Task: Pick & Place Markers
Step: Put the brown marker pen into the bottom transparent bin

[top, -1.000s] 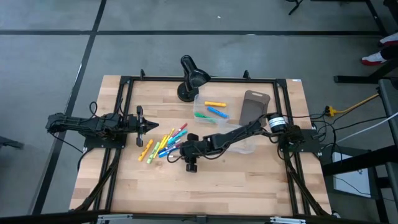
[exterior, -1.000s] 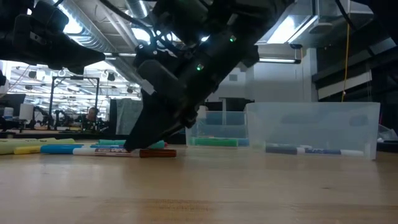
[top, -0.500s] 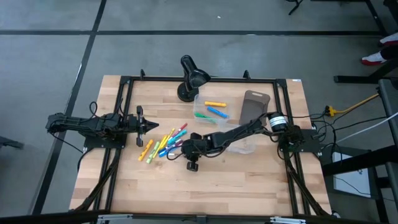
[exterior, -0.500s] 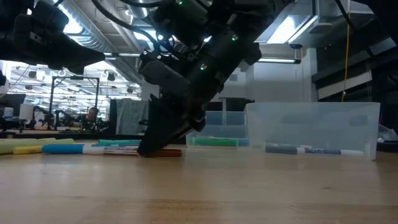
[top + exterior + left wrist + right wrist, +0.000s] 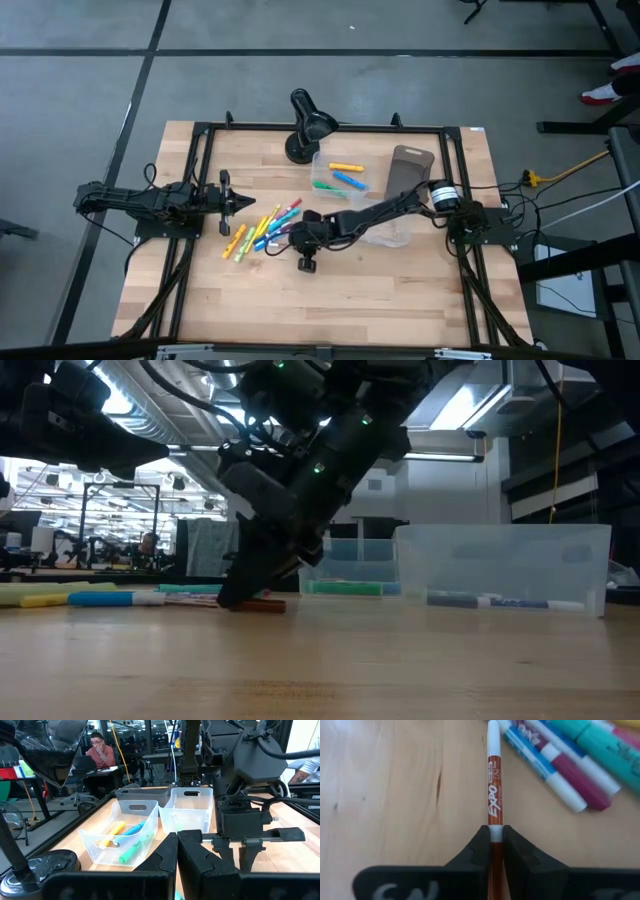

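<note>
Several markers point(image 5: 260, 228) in yellow, blue, green and pink lie loose on the wooden table, left of centre. They also show as the marker row point(image 5: 100, 598) in the low view. My right gripper point(image 5: 295, 236) reaches across to the pile's right edge and is shut on a red-brown marker point(image 5: 494, 795). A clear bin point(image 5: 340, 175) farther back holds yellow, blue and green markers. My left gripper point(image 5: 230, 200) hangs shut just left of the pile, touching nothing. My right gripper pinches the red-brown marker between its two fingertips point(image 5: 479, 845), at the white ring point(image 5: 494, 835) partway along its barrel. The fingers slant down from the table's right side, one on each side of the marker. The marker point(image 5: 265, 605) lies flat on the wood.
A second clear bin point(image 5: 390, 232) sits under my right forearm, with a grey-brown tray point(image 5: 408, 170) behind it. A black desk lamp point(image 5: 305, 125) stands at the far edge. Bare wood lies along the near side point(image 5: 330, 300). A person sits in the room beyond point(image 5: 100, 750).
My right gripper has shifted a little at the pile's right edge and tipped steeper over the red-brown marker. The marker has slid slightly along the table with it.
</note>
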